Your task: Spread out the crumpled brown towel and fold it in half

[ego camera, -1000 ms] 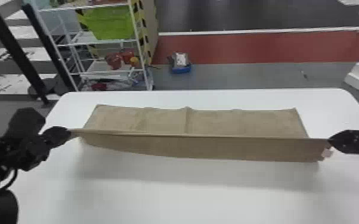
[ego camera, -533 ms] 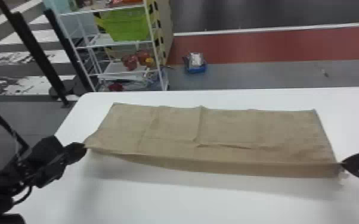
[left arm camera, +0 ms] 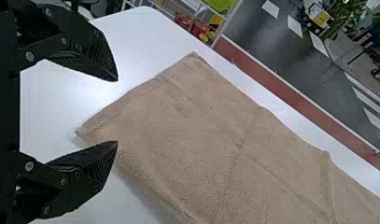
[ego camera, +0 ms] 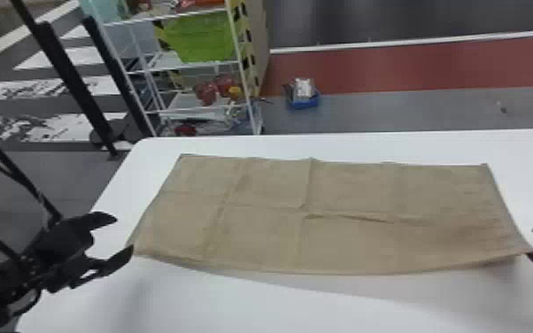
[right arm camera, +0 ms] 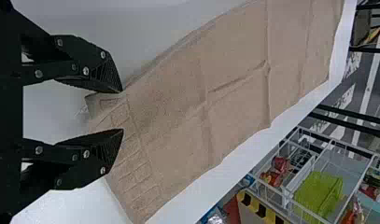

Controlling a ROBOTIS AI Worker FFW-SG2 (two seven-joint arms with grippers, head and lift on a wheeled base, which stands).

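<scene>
From here the towel lies mid-frame, long side stretching between left gripper and right gripper, both gaping, gripping nothing; the right looks nearer, right at its lower-right corner.

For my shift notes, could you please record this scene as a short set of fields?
surface: white table
cloth: brown towel, laid out as a wide rectangle, not bunched up
cloth surface: creases across it
left claw: open, at the towel's near left corner
right claw: open, at the towel's near right corner
background: white wire rack holding a green bin
</scene>
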